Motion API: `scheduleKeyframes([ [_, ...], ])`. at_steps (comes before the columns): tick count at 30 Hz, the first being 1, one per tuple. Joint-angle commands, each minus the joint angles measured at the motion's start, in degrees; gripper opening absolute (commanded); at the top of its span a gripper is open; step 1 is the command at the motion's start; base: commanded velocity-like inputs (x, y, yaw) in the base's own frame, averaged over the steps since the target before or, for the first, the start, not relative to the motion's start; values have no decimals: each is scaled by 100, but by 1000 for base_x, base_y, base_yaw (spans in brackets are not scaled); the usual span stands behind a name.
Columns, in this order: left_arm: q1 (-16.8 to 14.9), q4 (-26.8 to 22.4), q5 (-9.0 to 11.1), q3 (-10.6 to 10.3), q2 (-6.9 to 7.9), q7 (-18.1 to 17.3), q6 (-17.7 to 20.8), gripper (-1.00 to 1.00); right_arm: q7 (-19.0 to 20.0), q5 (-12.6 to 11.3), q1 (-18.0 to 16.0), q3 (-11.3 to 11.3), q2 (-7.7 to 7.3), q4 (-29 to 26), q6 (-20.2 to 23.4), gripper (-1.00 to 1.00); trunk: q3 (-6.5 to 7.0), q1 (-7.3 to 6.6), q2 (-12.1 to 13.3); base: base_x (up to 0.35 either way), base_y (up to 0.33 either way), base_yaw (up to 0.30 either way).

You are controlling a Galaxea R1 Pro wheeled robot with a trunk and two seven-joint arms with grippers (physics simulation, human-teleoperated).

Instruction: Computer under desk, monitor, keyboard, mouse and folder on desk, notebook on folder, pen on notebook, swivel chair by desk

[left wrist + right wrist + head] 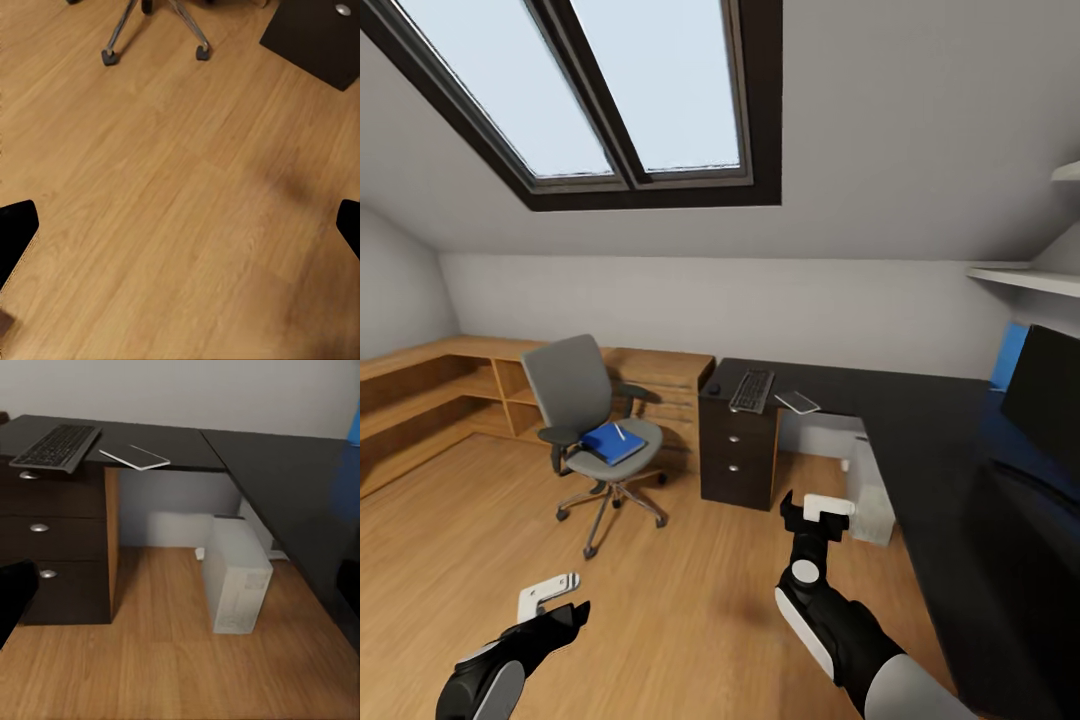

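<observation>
The worktop (920, 420) runs ahead of and beside my right gripper (815, 512), which is spread and holds nothing; swinging that arm wide could clip its edge or the monitor (1045, 395) further along. The swivel chair (590, 420) stands ahead of my left gripper (555, 600), also spread and holding nothing; a careless nudge would roll it away. The computer (236, 577) sits under the worktop, just beyond my right gripper. The keyboard (752, 390) overhangs the edge, the notebook (797, 402) beside it. On the chair seat, the folder (612, 441) carries the pen (619, 431), which would roll off if I tilt the folder.
</observation>
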Motion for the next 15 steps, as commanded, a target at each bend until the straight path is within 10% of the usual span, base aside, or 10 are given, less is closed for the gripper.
scheduleKeyframes([
  [1,-4,-6,62,-13,6,57,4,100,-24,-60,-8,25,-3,2,-58,100,-7,4,-5,294,200,0],
  [15,-4,-6,66,-13,6,57,1,100,-24,-46,-8,25,-10,3,-60,100,19,4,-5,315,110,-59],
])
